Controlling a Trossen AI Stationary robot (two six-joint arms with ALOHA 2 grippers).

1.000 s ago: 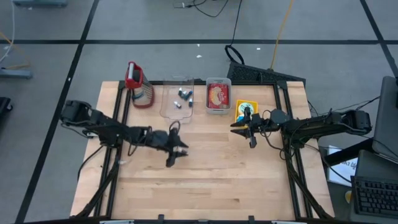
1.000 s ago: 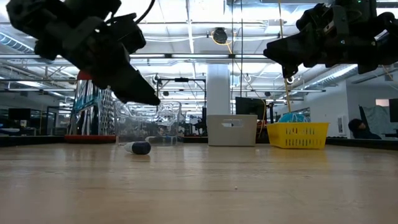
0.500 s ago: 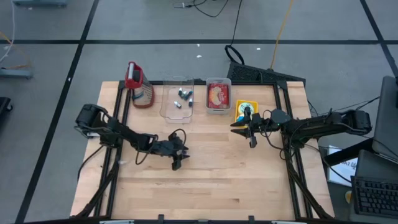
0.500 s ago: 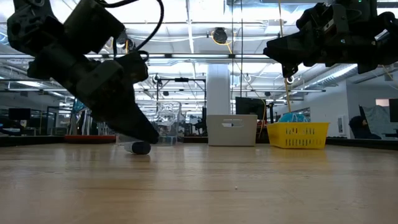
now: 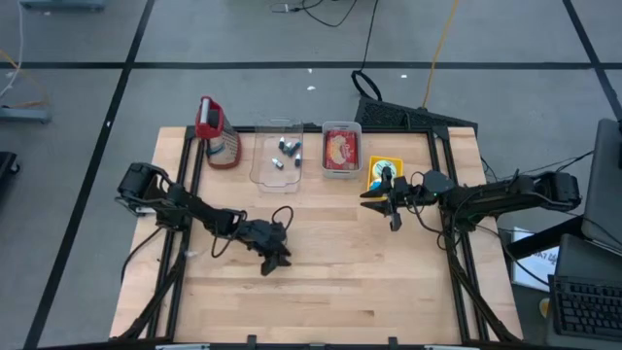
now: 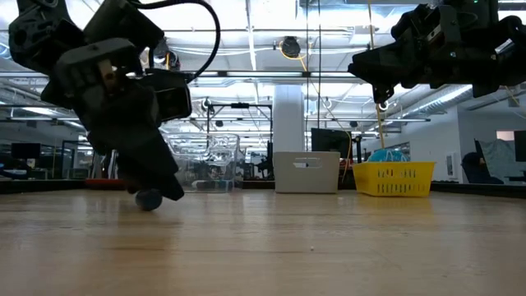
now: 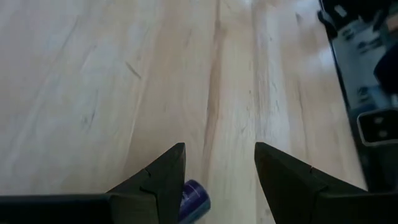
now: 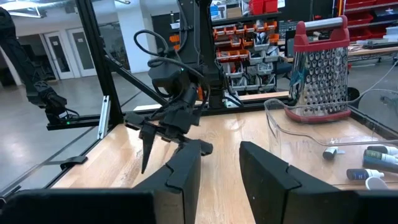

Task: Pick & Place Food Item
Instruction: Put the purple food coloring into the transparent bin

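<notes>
Left gripper (image 7: 216, 171) low on table (image 5: 389, 282), fingers spread w/ small blue item (image 7: 194, 198) just inside left finger, not yet lined up to grab; right gripper (image 5: 391, 199) idle by yellow basket (image 5: 374, 167), fingers apart.

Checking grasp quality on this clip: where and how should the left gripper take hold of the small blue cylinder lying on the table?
Grip the small blue cylinder across its round sides at mid-length, coming from above. It lies on its side on the wooden table, so the curved flanks are the faces open to the fingers. The left gripper is open but sits off to one side, so it should probably recentre first.
</notes>
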